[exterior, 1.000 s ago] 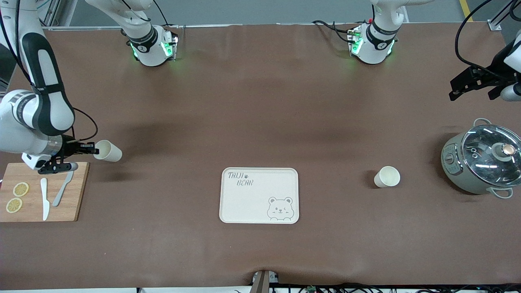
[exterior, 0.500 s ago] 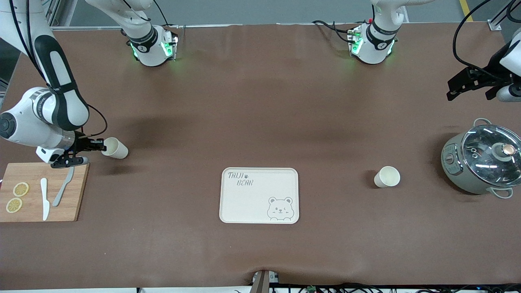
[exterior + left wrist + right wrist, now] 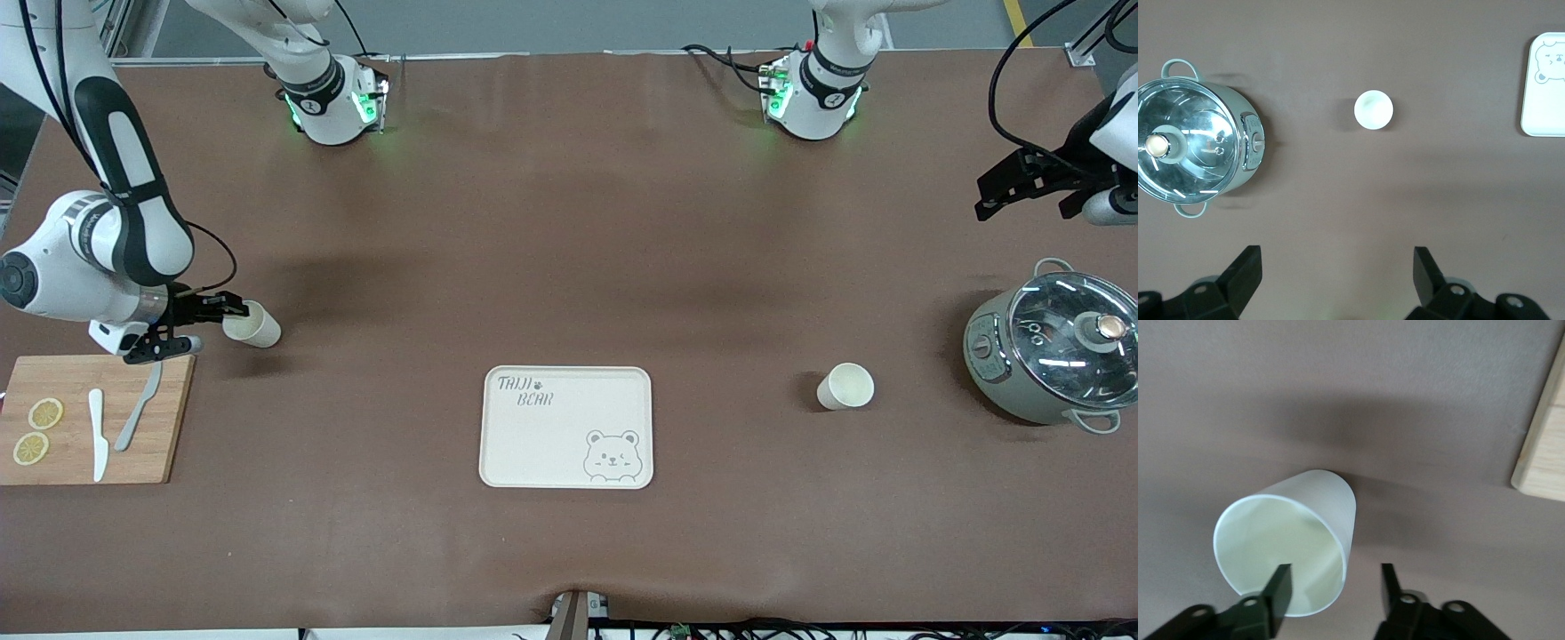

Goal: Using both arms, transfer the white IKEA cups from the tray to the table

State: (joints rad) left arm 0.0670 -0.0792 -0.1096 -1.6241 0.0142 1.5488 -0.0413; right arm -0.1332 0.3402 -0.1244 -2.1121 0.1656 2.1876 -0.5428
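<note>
One white cup [image 3: 253,325] stands on the brown table near the cutting board's corner, toward the right arm's end. My right gripper [image 3: 227,313] is at its rim. In the right wrist view one finger [image 3: 1279,587] is inside the cup [image 3: 1311,513] and the other is outside. The rim wall lies between them with gaps on both sides, so the gripper [image 3: 1335,583] is open. The second white cup [image 3: 845,386] stands between the tray and the pot, also seen in the left wrist view [image 3: 1373,109]. My left gripper [image 3: 1022,182] hangs open and empty [image 3: 1338,273] above the table past the pot.
A cream bear-printed tray [image 3: 566,427] lies mid-table, nearer the camera. A wooden cutting board [image 3: 169,418] with lemon slices and two knives lies beside the right gripper. A grey pot with a glass lid [image 3: 1053,356] stands at the left arm's end.
The cup by the right gripper has shifted slightly toward the tray and come lower. The right gripper followed and its fingers now straddle the rim. The left gripper barely moved.
</note>
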